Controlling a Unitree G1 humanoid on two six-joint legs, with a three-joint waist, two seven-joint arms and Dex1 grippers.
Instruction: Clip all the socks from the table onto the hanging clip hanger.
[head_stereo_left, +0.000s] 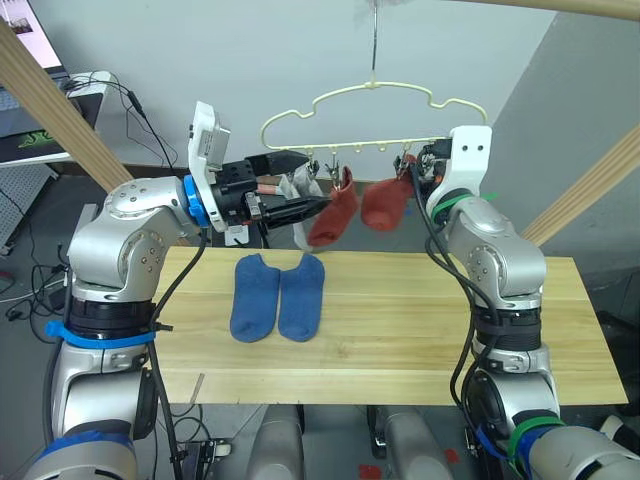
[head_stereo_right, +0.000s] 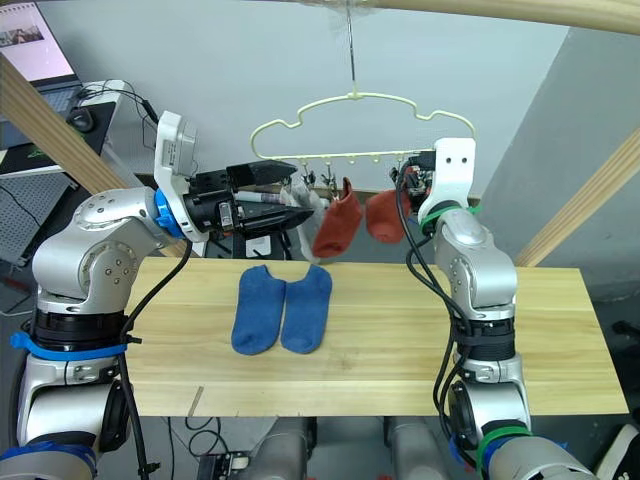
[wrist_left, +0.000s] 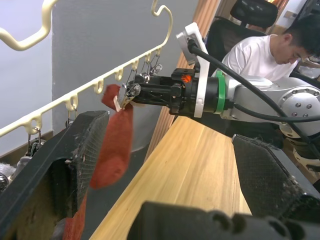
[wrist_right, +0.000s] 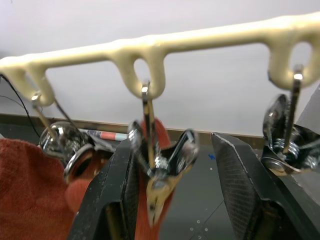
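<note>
Red sock (head_stereo_left: 334, 216) beside left claw (head_stereo_left: 318, 207).

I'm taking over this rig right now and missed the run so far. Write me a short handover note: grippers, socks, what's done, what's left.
Left gripper: open, raised beside the lower red sock under the clip hanger.
Right gripper: open, fingers either side of a silver clip on the hanger's lower bar.
Done: two red socks hang from the hanger, the second next to the right gripper; grey fabric hangs behind the left gripper, its count unclear.
Left: two blue socks lie side by side on the table, still to be clipped.
</note>
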